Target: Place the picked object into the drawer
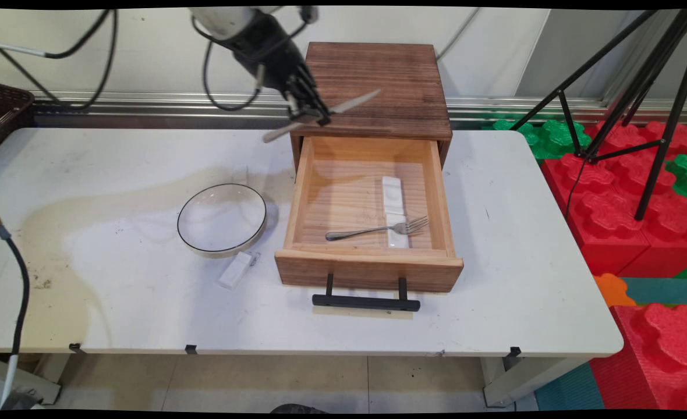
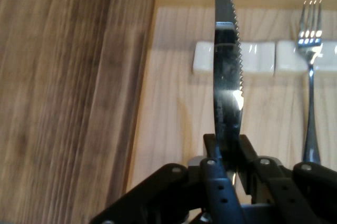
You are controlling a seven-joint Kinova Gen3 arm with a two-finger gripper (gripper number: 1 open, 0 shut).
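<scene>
My gripper [image 1: 314, 114] is shut on a metal table knife [image 1: 352, 102], held level in the air over the back left corner of the open wooden drawer [image 1: 368, 269]. In the hand view the gripper [image 2: 227, 153] clamps the serrated knife [image 2: 227, 66] with its flat side to the camera, pointing across the drawer. On the drawer floor lies a fork [image 1: 378, 228], its tines resting on a white cutlery rest [image 1: 395, 210]. The fork [image 2: 310, 76] and the rest [image 2: 263, 57] lie beyond the blade in the hand view.
The drawer belongs to a dark-topped wooden box [image 1: 375, 87] at the table's back. A white bowl [image 1: 222, 219] with a dark rim sits left of the drawer, and a small white block [image 1: 236, 270] lies by it. A dark basket [image 1: 3, 107] stands at the far left.
</scene>
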